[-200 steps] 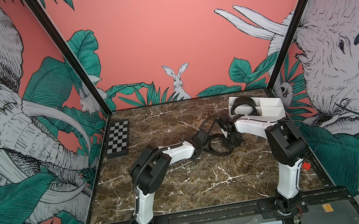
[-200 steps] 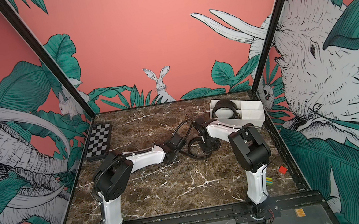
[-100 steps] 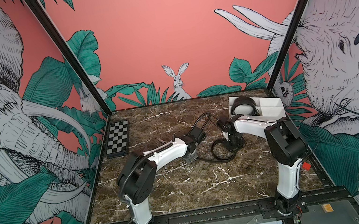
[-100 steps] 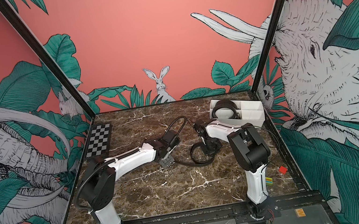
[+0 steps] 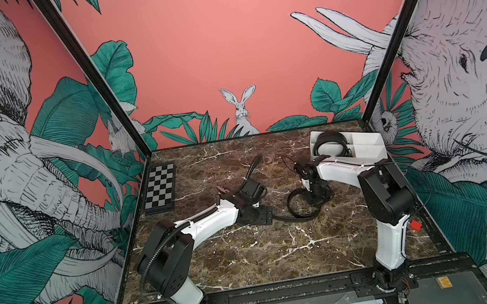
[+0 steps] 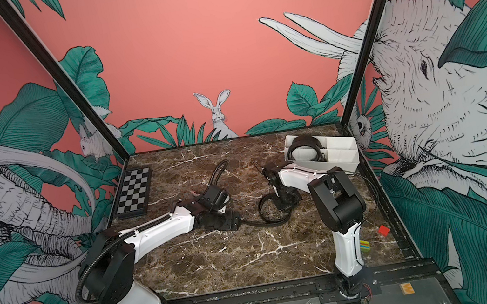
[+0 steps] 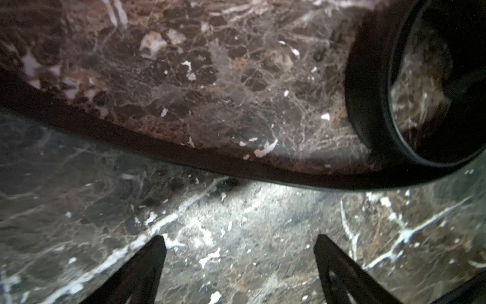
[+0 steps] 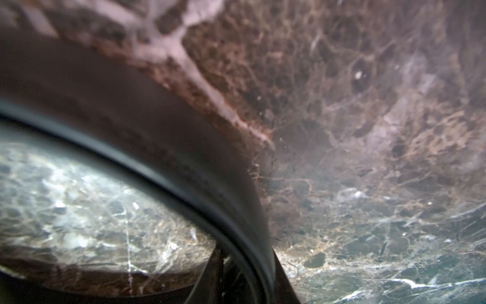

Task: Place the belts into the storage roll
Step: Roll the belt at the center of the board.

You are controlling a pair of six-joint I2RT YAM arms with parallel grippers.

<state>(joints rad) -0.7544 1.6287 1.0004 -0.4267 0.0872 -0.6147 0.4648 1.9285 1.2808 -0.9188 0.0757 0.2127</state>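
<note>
**A:** What sits furthest left?

**B:** A checkered board [image 5: 159, 188], flat on the marble table [image 5: 253, 258] by its left edge, well apart from everything else.

**A:** And the left gripper [image 7: 238, 238]?

**B:** It is low over the marble near the middle, with its jaws wide apart and nothing between them. In the left wrist view a belt [image 7: 210, 163] lies on the table and runs crosswise just ahead of the fingertips, not touching them.

**A:** Where does that strap lead?

**B:** Rightward, where it curls up into a loop standing on edge. The right gripper [image 5: 317, 200] points down onto that loop. In the right wrist view the strap passes between the two fingers, which press it from both sides, so these jaws are clamped on the belt.

**A:** And the storage roll [image 5: 370, 155]?

**B:** It is at the back right corner of the table, just behind the right arm. A second belt [image 5: 329, 135] lies coiled in the end compartment nearest the table's middle.
</note>
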